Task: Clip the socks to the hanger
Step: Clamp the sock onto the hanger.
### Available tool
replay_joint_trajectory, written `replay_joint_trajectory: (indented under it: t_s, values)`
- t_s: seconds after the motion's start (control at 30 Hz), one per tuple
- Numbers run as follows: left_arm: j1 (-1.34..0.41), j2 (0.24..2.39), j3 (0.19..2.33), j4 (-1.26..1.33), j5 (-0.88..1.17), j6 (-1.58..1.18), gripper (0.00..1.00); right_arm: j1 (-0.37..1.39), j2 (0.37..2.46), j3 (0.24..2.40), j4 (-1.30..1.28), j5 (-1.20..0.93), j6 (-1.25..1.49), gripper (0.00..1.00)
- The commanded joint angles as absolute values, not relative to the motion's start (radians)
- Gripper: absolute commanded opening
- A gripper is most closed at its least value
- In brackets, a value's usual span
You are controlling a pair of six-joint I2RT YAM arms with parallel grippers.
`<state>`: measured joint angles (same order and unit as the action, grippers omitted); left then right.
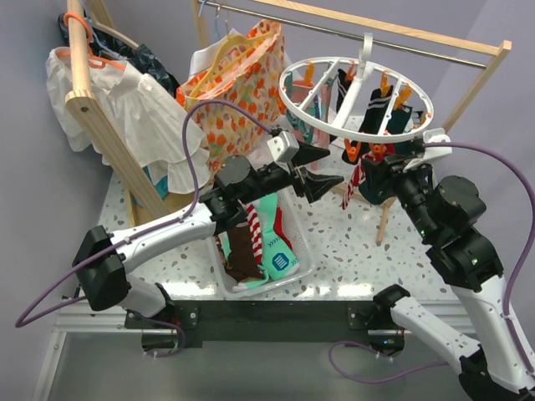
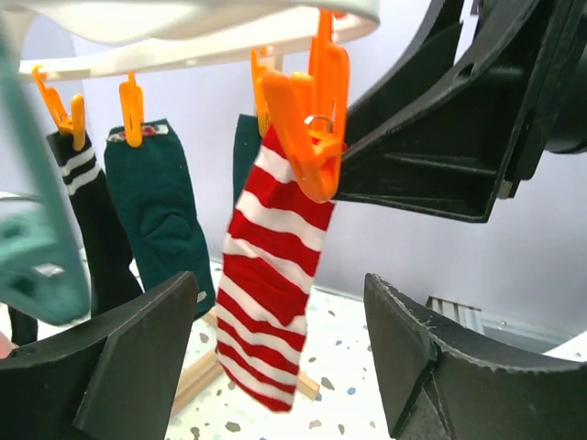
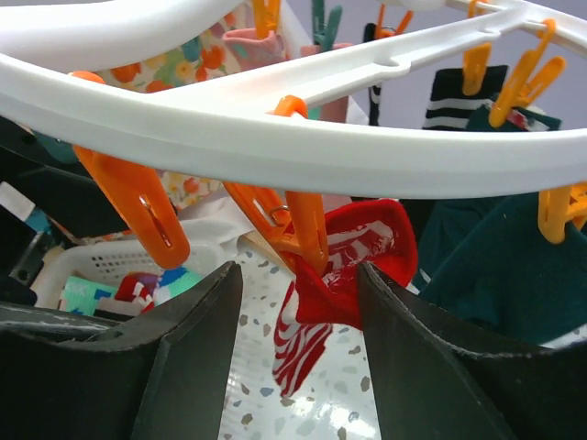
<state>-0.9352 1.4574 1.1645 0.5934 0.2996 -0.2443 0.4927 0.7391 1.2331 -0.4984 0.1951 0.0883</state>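
The white ring hanger (image 1: 311, 114) hangs from the rail with several dark and teal socks (image 1: 376, 109) clipped on. A red-and-white striped sock (image 2: 271, 275) hangs from an orange clip (image 2: 307, 128) on its near rim; it also shows in the top view (image 1: 354, 185) and the right wrist view (image 3: 353, 270). My left gripper (image 2: 280, 357) is open just left of this sock, empty. My right gripper (image 3: 298, 348) is open under the ring, its jaws either side of the sock's folded red cuff. More socks, brown, striped and teal (image 1: 276, 242), lie in the basket (image 1: 305, 251).
The wooden rail frame (image 1: 476, 79) crosses the back, its foot (image 1: 384, 219) on the speckled table. An orange floral bag (image 1: 242, 75) and a white shirt (image 1: 142, 113) on an orange hanger hang at the back left. A free orange clip (image 3: 138, 206) dangles beside my right gripper.
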Motion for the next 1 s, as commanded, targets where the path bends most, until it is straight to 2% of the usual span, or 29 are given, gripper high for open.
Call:
replay_joint_trajectory:
  t_s: [0.0, 0.53, 0.8, 0.97]
  values:
    - [-0.922, 1.468, 1.215, 0.706, 0.314, -0.271, 0.79, 0.495, 0.741, 1.223, -0.495, 0.273, 0.078, 0.57]
    - [-0.922, 1.582, 1.341, 0.788, 0.387, -0.357, 0.77, 0.495, 0.71, 1.236, -0.531, 0.288, 0.055, 0.57]
    - [-0.922, 1.562, 1.287, 0.773, 0.342, -0.344, 0.77, 0.497, 0.692, 1.376, -0.693, 0.235, 0.046, 0.58]
    - [-0.925, 1.555, 1.287, 0.77, 0.33, -0.342, 0.77, 0.497, 0.729, 1.486, -0.765, 0.102, 0.061, 0.59]
